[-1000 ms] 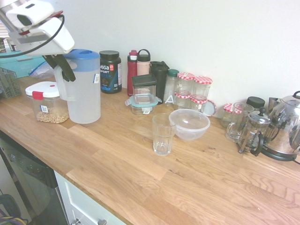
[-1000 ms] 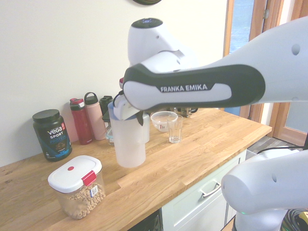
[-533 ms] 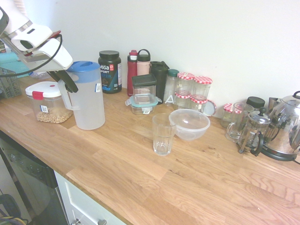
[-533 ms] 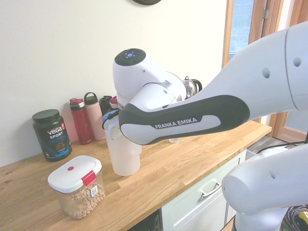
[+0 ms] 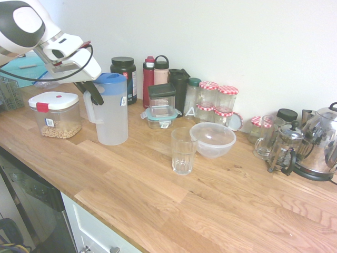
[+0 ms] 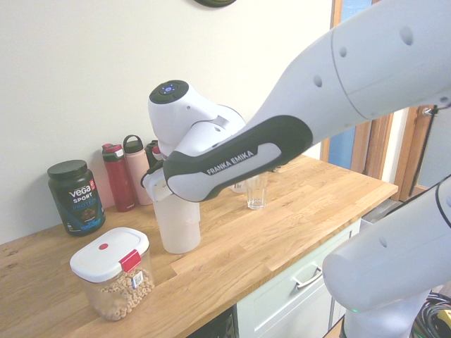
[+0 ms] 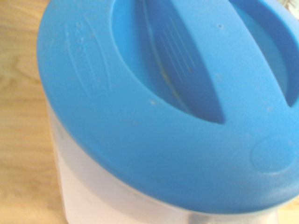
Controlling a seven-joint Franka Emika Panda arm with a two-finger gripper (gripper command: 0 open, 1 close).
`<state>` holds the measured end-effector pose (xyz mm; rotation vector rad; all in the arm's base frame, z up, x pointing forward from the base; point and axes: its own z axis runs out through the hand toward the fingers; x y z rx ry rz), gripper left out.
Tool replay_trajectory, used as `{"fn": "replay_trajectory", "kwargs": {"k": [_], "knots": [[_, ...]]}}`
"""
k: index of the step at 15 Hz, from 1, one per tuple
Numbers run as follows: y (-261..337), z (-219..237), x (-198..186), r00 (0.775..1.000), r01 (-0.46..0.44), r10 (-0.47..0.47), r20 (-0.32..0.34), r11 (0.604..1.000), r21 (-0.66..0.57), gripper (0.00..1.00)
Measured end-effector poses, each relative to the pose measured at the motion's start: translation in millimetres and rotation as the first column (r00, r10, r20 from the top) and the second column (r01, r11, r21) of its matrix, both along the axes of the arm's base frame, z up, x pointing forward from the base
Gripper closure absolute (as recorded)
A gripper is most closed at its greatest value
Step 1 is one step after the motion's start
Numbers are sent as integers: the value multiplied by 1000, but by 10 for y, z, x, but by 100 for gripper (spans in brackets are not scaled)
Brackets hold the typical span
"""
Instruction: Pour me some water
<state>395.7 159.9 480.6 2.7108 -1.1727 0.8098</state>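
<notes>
From where I stand, the worry is the weight of that frosted plastic pitcher (image 5: 113,118). It is tall and looks broad for one pair of jaws (image 5: 93,94) to manage, and they have it only by the handle (image 5: 90,108), up near the blue lid (image 5: 110,79). If the handle slips or twists between them when the tilting starts, the whole pitcher could swing and splash the wooden countertop (image 5: 131,195). The lid worries me too — if its spout isn't turned the right way, the water might hold back and then come in a rush, or the lid could pop loose. And the drinking glass (image 5: 182,153) is narrow, standing upright and unfilled beside the clear plastic bowl (image 5: 212,139); a stream aimed a little wide would land in the bowl or on the wood, and a low approach might knock the glass over. As for the jaws, they are closed, clamped on the handle. The pitcher is upright, between the cereal container (image 5: 55,116) and the glass, well apart from the latter — so I'd judge that letting go of it where it has been set down comes next.
</notes>
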Motion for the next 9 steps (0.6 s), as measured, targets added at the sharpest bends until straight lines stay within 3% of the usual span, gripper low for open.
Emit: {"fn": "replay_trajectory", "kwargs": {"k": [3, 9], "knots": [[-101, 57, 150, 1000, 10, -9, -24, 1000, 19, 0], [-11, 73, 87, 999, -32, 31, -44, 999, -23, 0]]}}
